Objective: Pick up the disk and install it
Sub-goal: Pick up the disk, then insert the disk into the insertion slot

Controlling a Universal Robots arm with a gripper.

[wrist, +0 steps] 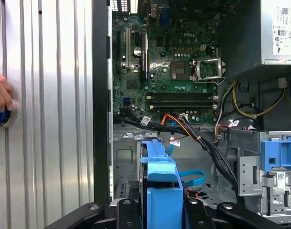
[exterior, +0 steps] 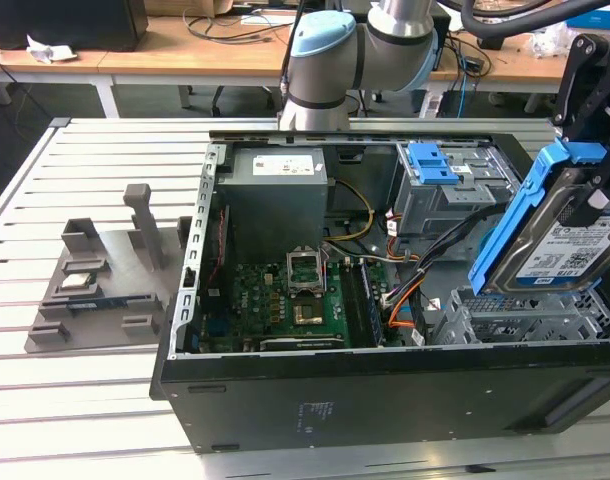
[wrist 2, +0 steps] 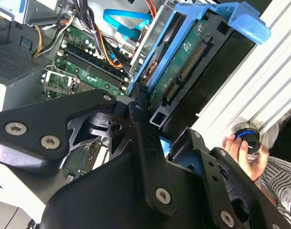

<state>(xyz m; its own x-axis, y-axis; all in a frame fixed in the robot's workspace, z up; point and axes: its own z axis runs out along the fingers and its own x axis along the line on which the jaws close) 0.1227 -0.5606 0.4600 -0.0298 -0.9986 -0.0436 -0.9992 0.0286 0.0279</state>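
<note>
The disk (exterior: 560,238), a silver drive with a blue-and-white label in a blue plastic carrier, hangs tilted on edge above the open computer case (exterior: 385,400), at the exterior view's right. My gripper (exterior: 602,195) comes down from the upper right and is shut on the disk's upper end. In the second wrist view the black fingers (wrist 2: 136,112) clamp the disk (wrist 2: 183,62), whose connector edge and green board show. In the first wrist view the disk (wrist: 160,174) appears edge-on between the fingers. Below it lies a perforated metal drive bay (exterior: 525,318).
Inside the case are a grey drive cage with a blue latch (exterior: 437,165), the power supply (exterior: 277,190), the motherboard (exterior: 300,300) and orange and black cables (exterior: 405,290). A grey fixture (exterior: 95,280) sits on the slatted table. A person's hand (wrist: 0,98) rests on a round knob.
</note>
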